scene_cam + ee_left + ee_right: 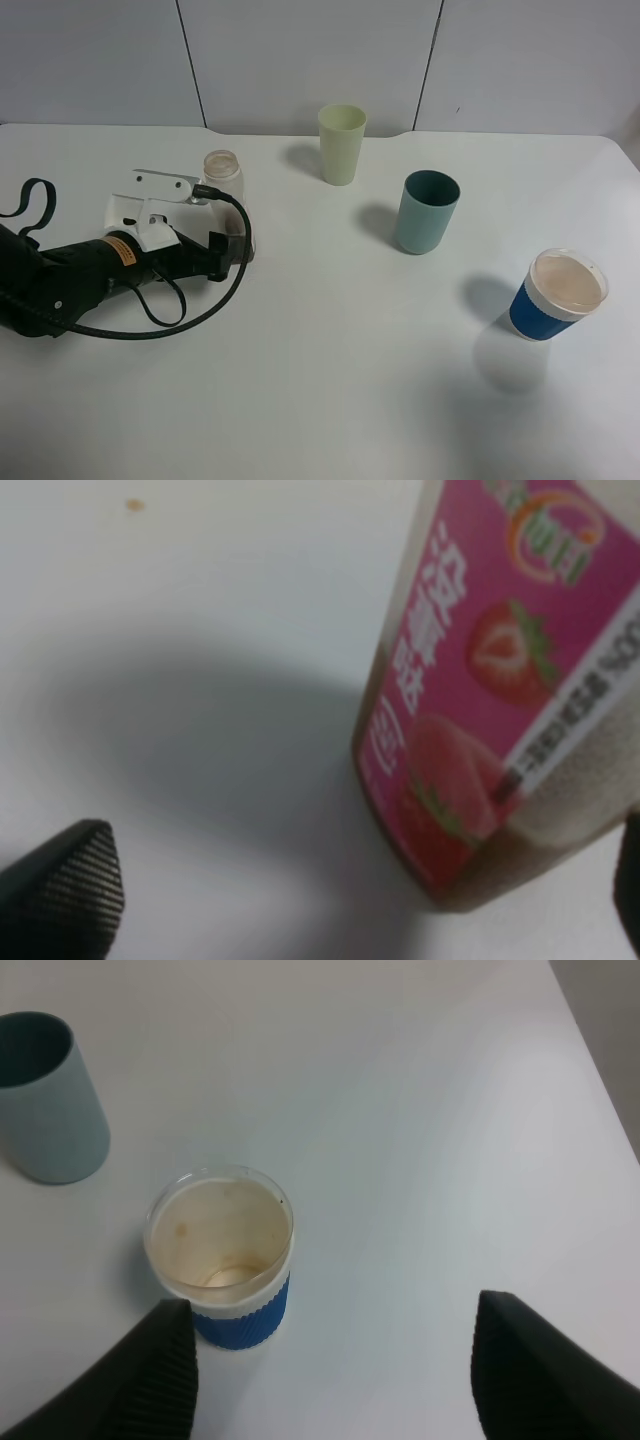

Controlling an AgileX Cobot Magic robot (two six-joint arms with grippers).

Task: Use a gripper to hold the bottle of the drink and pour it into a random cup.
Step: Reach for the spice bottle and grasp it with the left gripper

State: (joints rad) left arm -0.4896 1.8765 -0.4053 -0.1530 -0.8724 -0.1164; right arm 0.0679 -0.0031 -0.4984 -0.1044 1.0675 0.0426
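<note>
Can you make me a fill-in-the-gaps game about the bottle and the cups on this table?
1. The table has ___ cups standing on it.
2. The cup with the white rim is ___ below that rim.
3. The pink label on the bottle of the drink shows a red ___.
4. The left gripper at the bottle is not shut on it; it is ___.

Missing words: three; blue; strawberry; open.

Bright even light, soft shadows, bottle (480,700) blurred
</note>
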